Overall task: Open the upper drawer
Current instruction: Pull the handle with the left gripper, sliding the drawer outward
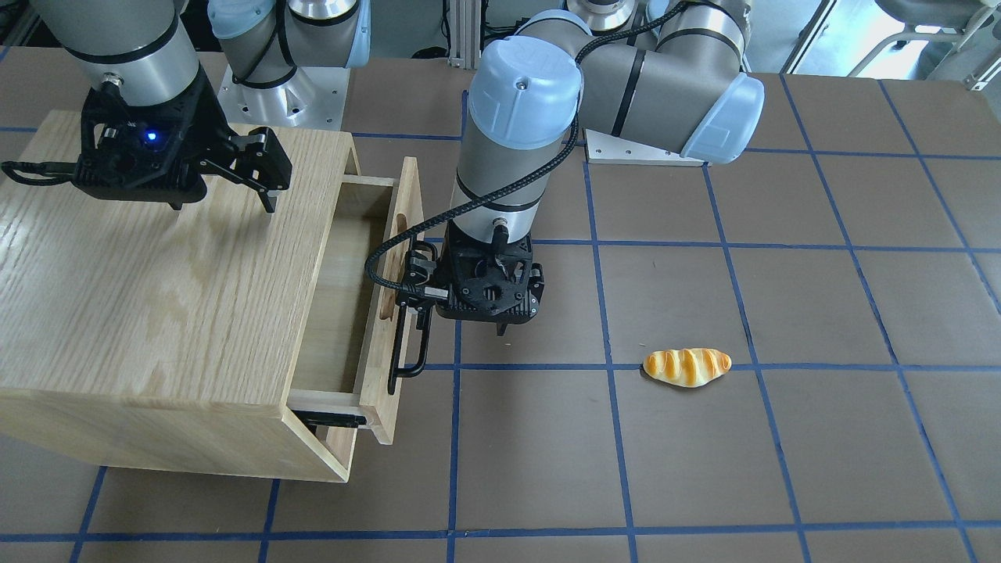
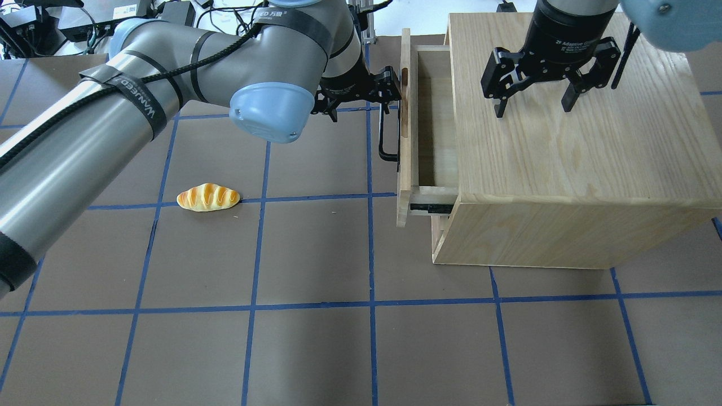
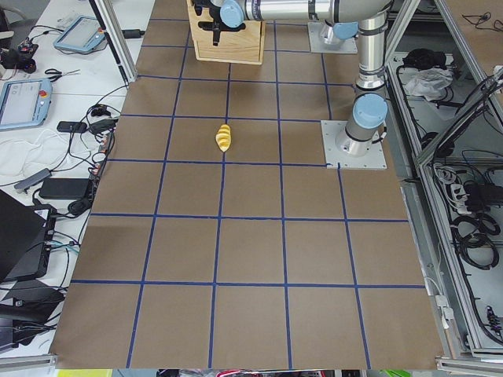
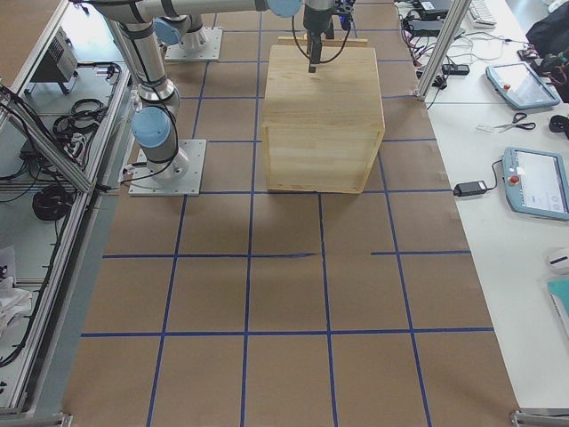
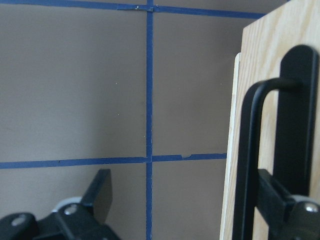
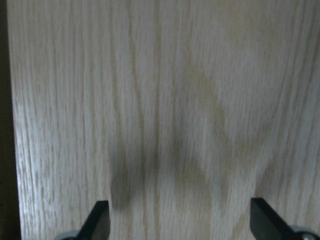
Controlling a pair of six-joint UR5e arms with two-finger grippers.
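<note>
The upper drawer (image 1: 407,203) stands pulled partly out of the oak cabinet (image 1: 141,274), its pale inside showing in the overhead view (image 2: 437,129). Its black bar handle (image 1: 410,344) runs along the front panel. My left gripper (image 1: 461,320) is open at the handle. In the left wrist view (image 5: 190,200) one finger (image 5: 285,200) sits between the bar (image 5: 250,150) and the drawer front (image 5: 270,50), and the other finger (image 5: 100,192) is out over the table. My right gripper (image 2: 533,110) is open and empty just above the cabinet top (image 6: 180,100).
A toy bread roll (image 1: 687,367) lies on the brown table with blue tape lines, to the left arm's side of the drawer; it also shows in the overhead view (image 2: 207,197). The lower part of the cabinet front (image 2: 440,242) sits below the drawer.
</note>
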